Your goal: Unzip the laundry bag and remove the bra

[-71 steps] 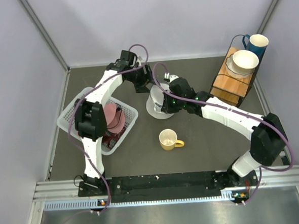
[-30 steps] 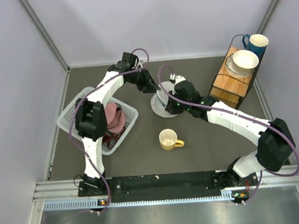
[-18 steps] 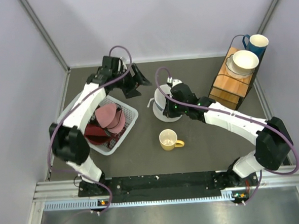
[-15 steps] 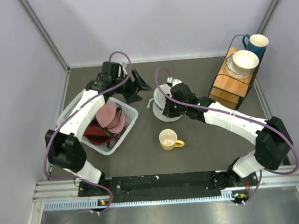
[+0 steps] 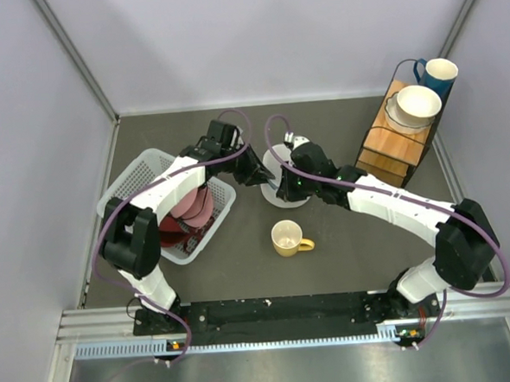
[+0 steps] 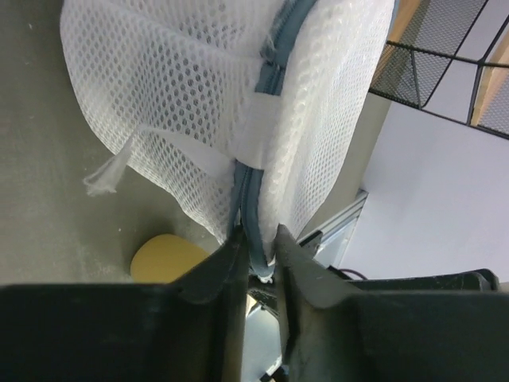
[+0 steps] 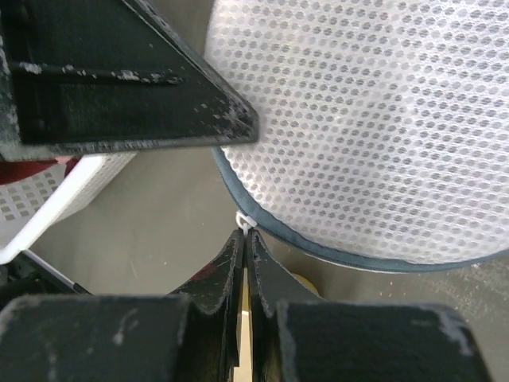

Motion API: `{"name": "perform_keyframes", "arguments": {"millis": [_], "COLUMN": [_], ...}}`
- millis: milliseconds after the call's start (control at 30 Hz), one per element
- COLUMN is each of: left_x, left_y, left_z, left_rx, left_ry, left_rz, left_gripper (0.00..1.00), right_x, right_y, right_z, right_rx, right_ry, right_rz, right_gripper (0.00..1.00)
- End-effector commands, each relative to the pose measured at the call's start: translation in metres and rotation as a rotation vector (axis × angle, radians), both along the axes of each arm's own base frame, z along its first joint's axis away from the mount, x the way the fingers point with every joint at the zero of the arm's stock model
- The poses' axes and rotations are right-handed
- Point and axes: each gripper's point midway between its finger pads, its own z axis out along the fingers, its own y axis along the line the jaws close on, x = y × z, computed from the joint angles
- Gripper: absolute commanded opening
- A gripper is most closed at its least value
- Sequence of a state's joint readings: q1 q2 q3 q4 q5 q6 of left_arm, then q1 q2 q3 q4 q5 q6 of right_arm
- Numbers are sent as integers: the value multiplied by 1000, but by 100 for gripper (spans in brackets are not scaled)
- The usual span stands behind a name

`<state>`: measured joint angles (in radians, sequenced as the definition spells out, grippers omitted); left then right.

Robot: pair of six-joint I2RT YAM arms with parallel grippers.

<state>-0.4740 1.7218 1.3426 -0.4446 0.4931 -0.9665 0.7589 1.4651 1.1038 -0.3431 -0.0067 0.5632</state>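
Right at the fingertips of the right gripper, which is squeezed tight on a little white tab, sits the laundry bag, its blue-grey zipper seam curving just past the tab. The left gripper is pinched narrow on that same seam, yellow mug off beyond it.

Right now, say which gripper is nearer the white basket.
Left. The left gripper pinches the laundry bag on its basket side; the right gripper is at the bag's rim, farther off.
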Motion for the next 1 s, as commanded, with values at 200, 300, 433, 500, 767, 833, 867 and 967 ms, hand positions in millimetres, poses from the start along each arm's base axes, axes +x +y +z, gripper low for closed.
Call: {"name": "perform_keyframes", "arguments": {"millis": [200, 300, 433, 500, 767, 833, 867, 967], "left_x": [48, 64, 83, 95, 37, 28, 10, -8], "left_y": [31, 46, 44, 36, 46, 41, 40, 26], "left_z": [32, 37, 38, 43, 76, 75, 62, 53], "left_rx": [50, 86, 97, 116, 142, 66, 54, 20], "left_ry": [-157, -198, -216, -226, -248, -243, -207, -169], "left_rz": [-4, 14, -7, -48, -32, 6, -4, -26], "left_gripper": [0, 0, 0, 15, 89, 88, 88, 85], "right_x": [-4, -3, -5, -4, 4, 6, 6, 8], "right_y": [-39, -60, -56, -44, -30, -29, -29, -27], "right_z": [8, 0, 3, 13, 29, 28, 28, 27], "right_rx": [-28, -79, -68, -43, 11, 9, 6, 5], "right_ry": [-50, -49, -43, -50, -67, -67, -69, -66], "right_rz": [-55, -69, -44, -30, -65, -65, -62, -57], "right_gripper": [0, 0, 0, 0, 0, 0, 0, 0]}}
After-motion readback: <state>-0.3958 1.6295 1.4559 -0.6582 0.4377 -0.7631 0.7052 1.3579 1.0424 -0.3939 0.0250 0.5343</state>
